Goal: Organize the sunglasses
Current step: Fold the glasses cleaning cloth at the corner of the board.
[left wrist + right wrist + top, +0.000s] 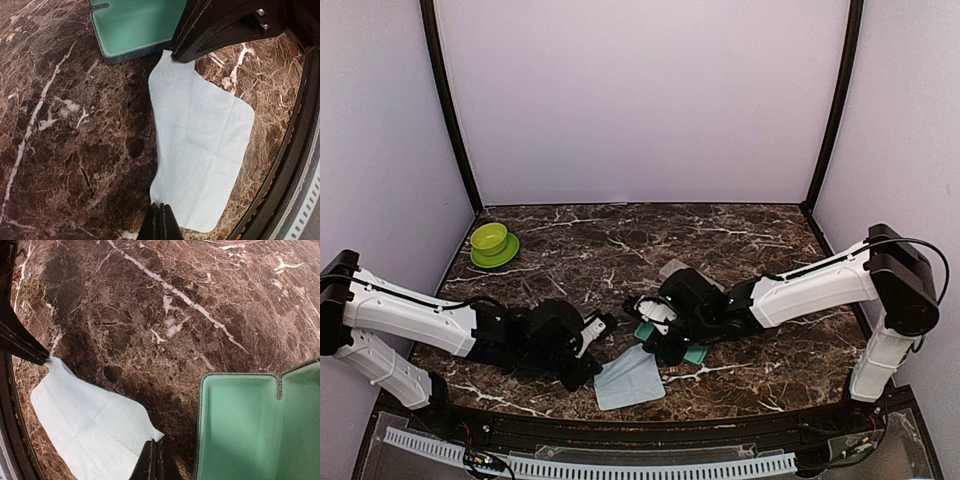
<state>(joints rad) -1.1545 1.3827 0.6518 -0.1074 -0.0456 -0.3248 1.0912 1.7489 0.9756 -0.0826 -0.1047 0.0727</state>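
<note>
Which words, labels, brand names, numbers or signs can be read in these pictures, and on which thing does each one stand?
None: no text can be read in any view.
The pale cloth, the teal-lined case, the green bowl and the marble table carry no print.
The white slotted strip at the near edge shows only slots; any marks on the small parts beside it are too small to read.

The tabletop (740, 235) looks like polished brown marble. The cloth (200, 150) is matt, finely textured fabric. The open case (240, 430) has a smooth teal lining.
</note>
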